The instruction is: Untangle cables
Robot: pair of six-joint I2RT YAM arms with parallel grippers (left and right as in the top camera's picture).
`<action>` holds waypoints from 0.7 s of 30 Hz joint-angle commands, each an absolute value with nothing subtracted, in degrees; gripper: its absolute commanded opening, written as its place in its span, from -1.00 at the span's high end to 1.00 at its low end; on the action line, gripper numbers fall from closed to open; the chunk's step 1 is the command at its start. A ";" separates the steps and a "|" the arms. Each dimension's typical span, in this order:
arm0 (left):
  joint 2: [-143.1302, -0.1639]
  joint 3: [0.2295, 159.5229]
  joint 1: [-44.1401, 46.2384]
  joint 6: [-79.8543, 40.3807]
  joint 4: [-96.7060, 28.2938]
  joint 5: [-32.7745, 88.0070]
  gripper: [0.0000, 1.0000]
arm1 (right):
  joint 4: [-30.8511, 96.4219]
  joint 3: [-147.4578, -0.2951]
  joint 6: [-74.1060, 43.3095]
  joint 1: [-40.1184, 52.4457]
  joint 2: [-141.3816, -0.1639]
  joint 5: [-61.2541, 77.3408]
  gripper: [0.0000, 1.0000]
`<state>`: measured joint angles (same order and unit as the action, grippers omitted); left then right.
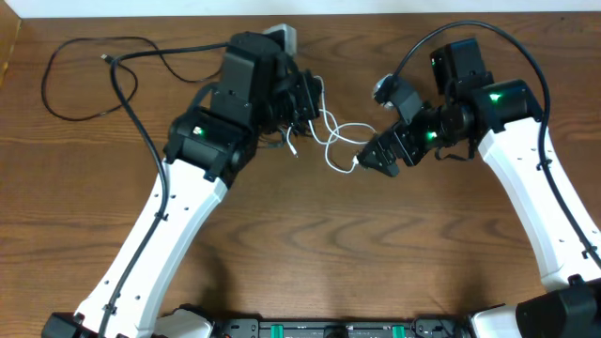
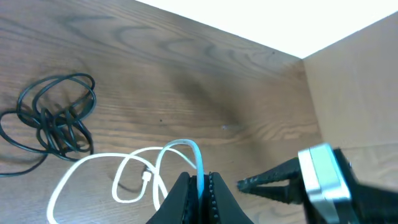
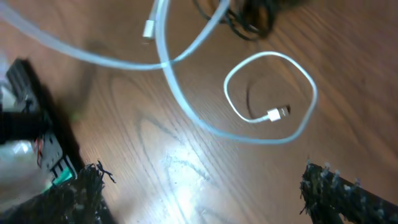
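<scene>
The white cable hangs in loose loops above the wooden table between my two grippers. My left gripper is shut on a strand of it, and its small plug hangs in the air below the jaws. A tangled black cable bundle sits to the left, apart from the white loops. In the overhead view the left gripper is over the cables. My right gripper hovers open and empty, just short of a white loop with its plug. Its place overhead is at the white cable's right end.
Another thin black cord lies spread in a wide loop at the far left of the table. A small white block sits on my left gripper. One right finger shows close beside my left jaws.
</scene>
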<state>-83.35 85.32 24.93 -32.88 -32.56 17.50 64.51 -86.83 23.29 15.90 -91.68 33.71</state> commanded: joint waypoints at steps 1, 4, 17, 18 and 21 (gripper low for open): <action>-82.72 86.11 24.75 -35.59 -32.47 21.50 0.85 | 63.26 -86.89 32.03 17.56 -91.66 37.45 -0.88; -82.72 86.11 24.75 -37.87 -32.45 22.68 0.85 | 61.78 -86.87 35.16 18.74 -91.68 37.43 -0.87; -82.72 86.11 23.42 -44.29 -31.27 26.98 0.85 | 59.16 -86.46 35.86 23.46 -91.83 27.75 -0.36; -82.72 86.11 23.09 -44.31 -30.68 28.47 0.85 | 59.11 -86.19 35.86 23.46 -91.83 27.70 -0.34; -82.70 86.11 22.20 -45.25 -28.93 33.65 0.85 | 58.02 -84.95 35.83 23.46 -91.85 27.49 -0.27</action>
<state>-83.35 85.32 23.16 -43.55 -29.80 27.51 58.57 -86.26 35.09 23.38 -91.68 28.32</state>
